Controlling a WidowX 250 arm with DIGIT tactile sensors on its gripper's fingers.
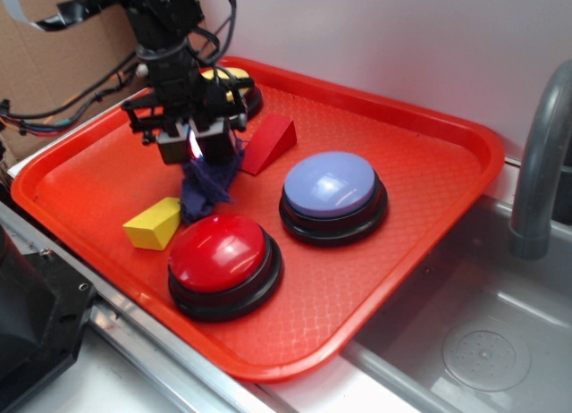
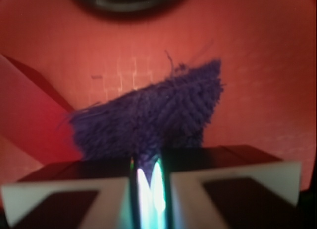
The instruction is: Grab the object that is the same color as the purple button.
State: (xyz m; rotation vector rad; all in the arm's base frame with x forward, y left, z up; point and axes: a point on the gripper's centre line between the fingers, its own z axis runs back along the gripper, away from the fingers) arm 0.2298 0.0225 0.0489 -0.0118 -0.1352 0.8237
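Clearly the grasp step is in hand: the gripper has its fingers pinched together on the top of the purple rag, and the wrist view shows a fold of the rag squeezed into the narrow slit between them. The cloth hangs down from the fingers in a loose drape; its lower edge rests on the red tray. It sits toward the tray's left-rear part, just beside the red wedge block, with the yellow wedge block and the red button nearer the front edge. The purple button, whose colour it matches, is off to the right, and a yellow button lies behind the arm at the rear edge. Judging by this, the hold looks secure, so the next move calls for a straight lift, keeping the floppy cloth clear of the wedge blocks and the red button.
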